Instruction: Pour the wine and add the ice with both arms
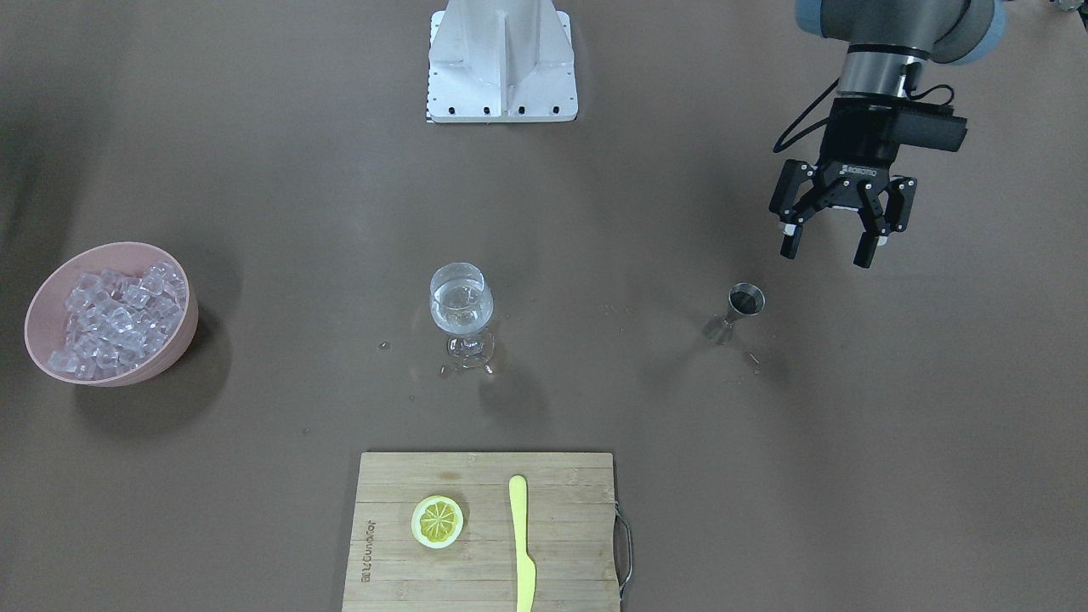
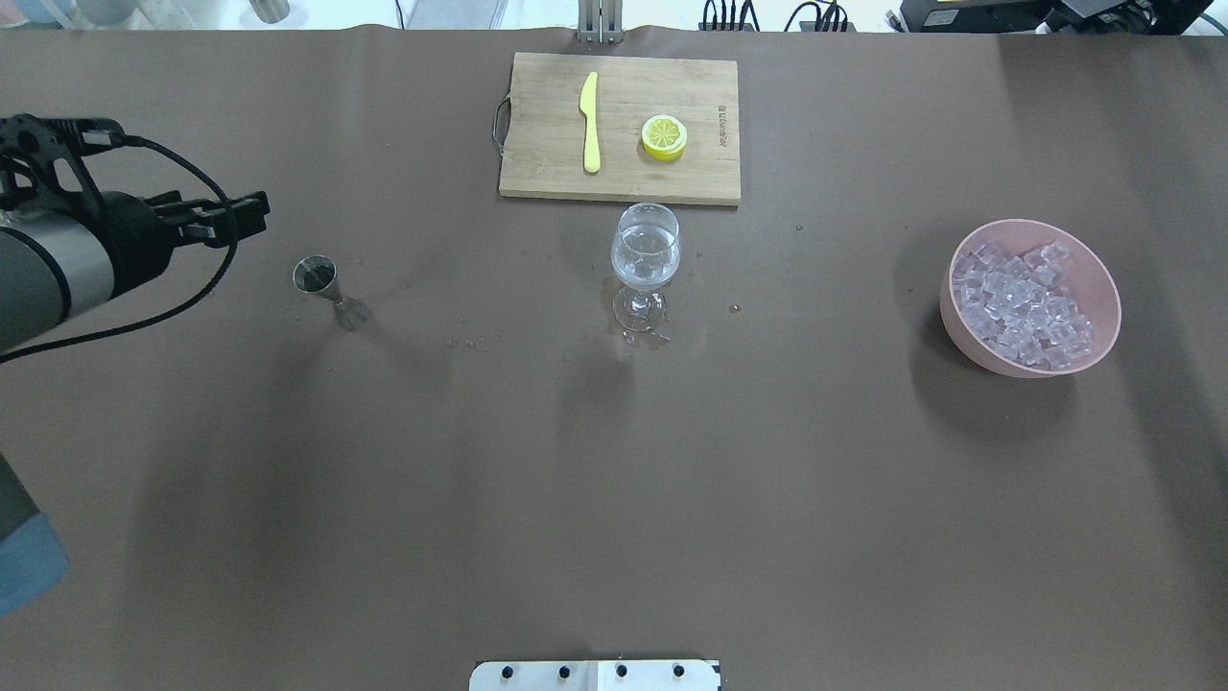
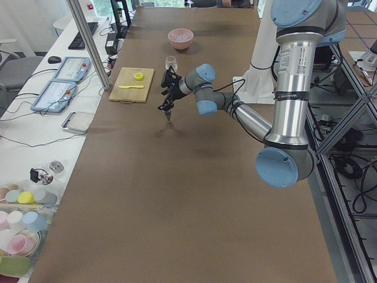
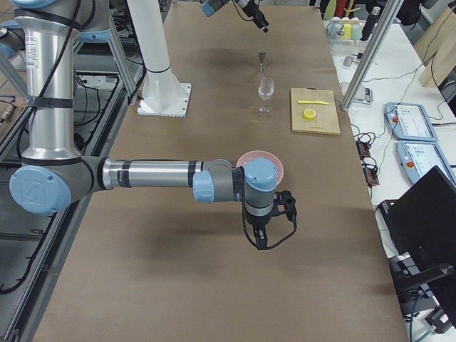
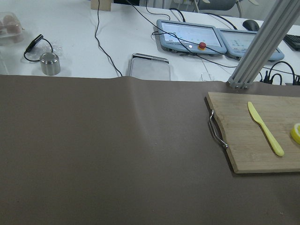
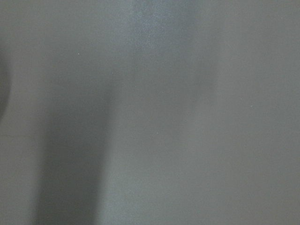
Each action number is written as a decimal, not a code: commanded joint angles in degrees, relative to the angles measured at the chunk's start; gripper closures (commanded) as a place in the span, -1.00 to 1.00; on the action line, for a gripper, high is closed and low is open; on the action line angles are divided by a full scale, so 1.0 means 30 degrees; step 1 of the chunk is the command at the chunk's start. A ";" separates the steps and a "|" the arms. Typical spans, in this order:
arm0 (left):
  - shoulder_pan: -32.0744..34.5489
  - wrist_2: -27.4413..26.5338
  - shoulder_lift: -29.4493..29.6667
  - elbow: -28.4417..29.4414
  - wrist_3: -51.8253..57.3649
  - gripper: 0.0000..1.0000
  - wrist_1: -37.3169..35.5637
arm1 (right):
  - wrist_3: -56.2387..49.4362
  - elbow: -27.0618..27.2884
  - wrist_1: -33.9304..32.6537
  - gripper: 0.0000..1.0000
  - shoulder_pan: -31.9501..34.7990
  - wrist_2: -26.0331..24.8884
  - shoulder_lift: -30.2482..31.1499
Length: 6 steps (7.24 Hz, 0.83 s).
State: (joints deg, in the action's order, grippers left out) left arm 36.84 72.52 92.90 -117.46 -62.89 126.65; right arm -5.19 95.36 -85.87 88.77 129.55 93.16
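Brown surface (image 1: 255, 212) carries everything. Robot's left tool (image 1: 829, 252): fingers spread wide, empty, hanging above surface. Robot's right tool (image 4: 262, 237): visible from side only, empty, whether open or closed cannot be told. Large pink bowl (image 1: 189, 327) with ice (image 1: 115, 319): far from left tool. Stemmed glass (image 1: 469, 344) holding wine (image 1: 460, 303): between bowl and left tool. Small jigger (image 1: 734, 314): near left tool, not touching.

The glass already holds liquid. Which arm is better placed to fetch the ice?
Right. The right end effector hangs near the pink bowl of ice; the left end effector, open, is by the jigger at the table's other end.
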 commanded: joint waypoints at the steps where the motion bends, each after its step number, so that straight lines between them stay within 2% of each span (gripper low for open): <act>1: -0.2864 -0.5056 0.0818 0.0100 -0.1761 -0.94 -0.2217 | 0.0000 -0.0001 0.0000 -1.00 0.0000 0.0000 0.0000; 2: -0.3251 -0.6523 0.1286 0.0652 -0.2120 -0.94 -0.2430 | -0.0029 -0.0001 0.0000 -1.00 0.0000 -0.0029 0.0029; 4: -0.3576 -0.8082 0.2544 0.2698 -0.4776 -0.93 -0.2432 | 0.0000 -0.0001 0.0000 -1.00 0.0000 0.0000 0.0118; 6: -0.3870 -0.8647 0.2579 0.3584 -0.6134 -0.91 -0.2462 | 0.0000 -0.0001 0.0000 -1.00 0.0000 0.0000 0.0118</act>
State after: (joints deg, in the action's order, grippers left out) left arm 25.59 47.60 100.31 -108.52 -78.90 119.32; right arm -5.23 95.36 -85.87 88.77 129.55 93.50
